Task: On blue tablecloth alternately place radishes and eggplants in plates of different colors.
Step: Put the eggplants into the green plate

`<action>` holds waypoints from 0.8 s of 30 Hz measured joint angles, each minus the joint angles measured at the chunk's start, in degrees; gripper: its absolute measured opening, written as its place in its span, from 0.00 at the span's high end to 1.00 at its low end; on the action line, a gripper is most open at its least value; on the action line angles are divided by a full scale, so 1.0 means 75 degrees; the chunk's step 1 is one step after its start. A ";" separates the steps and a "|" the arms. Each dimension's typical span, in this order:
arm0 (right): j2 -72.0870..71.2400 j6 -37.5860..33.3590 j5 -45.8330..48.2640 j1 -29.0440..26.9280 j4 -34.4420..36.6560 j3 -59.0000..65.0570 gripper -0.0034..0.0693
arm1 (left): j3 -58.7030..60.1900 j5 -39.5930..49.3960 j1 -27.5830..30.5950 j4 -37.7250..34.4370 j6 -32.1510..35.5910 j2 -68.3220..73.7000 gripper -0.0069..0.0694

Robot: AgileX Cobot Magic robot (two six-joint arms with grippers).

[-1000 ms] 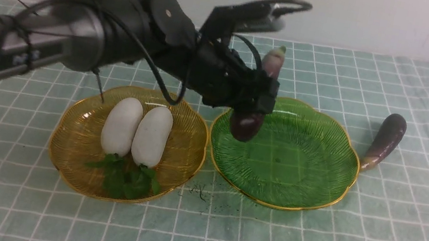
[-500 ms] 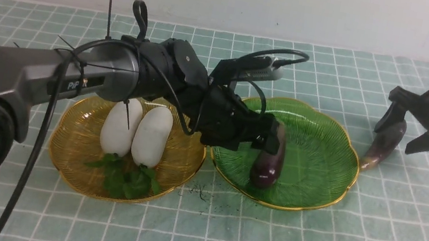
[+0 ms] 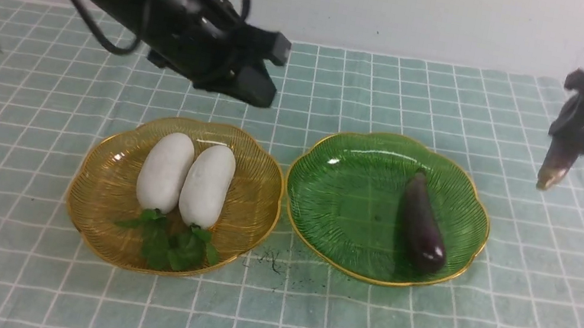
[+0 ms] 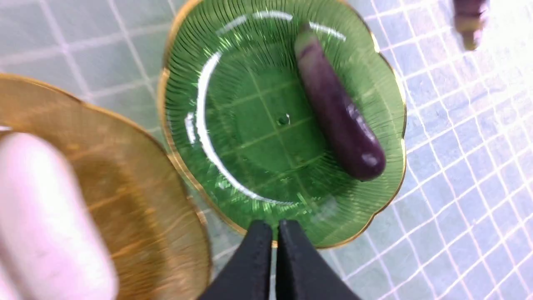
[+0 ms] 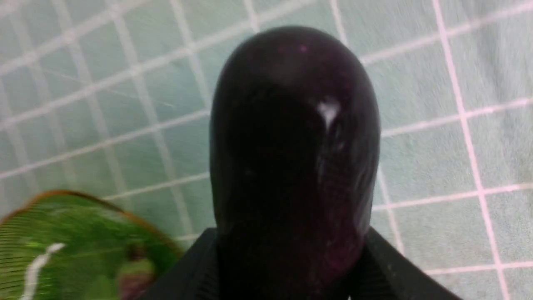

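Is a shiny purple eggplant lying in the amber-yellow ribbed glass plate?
No, that amber-yellow plate holds only two white radishes; the eggplant lies in the green plate.

**poster1:** so what does the camera catch apart from the main stuff?

**poster2:** not a lot tbh. A plain off-white wall [image 3: 444, 16] fills the whole back of the front view. It's bare and flat, with faint uneven shading.

**poster1:** and the dark mess toward the near side?

**poster2:** that's a scatter of dark specks [image 3: 274, 262], about centre. It looks like soil crumbs, with one wispy, thread-like clump and finer dots spreading toward the right. They're too small to tell what they really are.
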 joint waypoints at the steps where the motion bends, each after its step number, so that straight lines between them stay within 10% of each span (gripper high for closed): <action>1: -0.0419 0.0000 0.0000 0.0056 0.0130 -0.0008 0.47 | 0.0000 0.0173 0.0094 0.0330 0.0000 -0.0422 0.92; 11: -0.1159 -0.0331 0.0094 0.2036 0.0267 0.0021 0.47 | 0.0626 0.1141 0.0251 0.3299 -0.1369 -0.3449 0.92; 18: 0.0248 -0.0264 0.0119 0.3135 0.0199 0.0097 0.47 | 0.2882 0.1145 0.0279 0.3525 -0.1719 -0.5690 0.92; 24: 0.0880 0.0312 0.0067 0.3213 0.0124 0.0144 0.27 | 0.4054 0.1130 0.0293 0.3542 -0.1889 -0.6961 0.92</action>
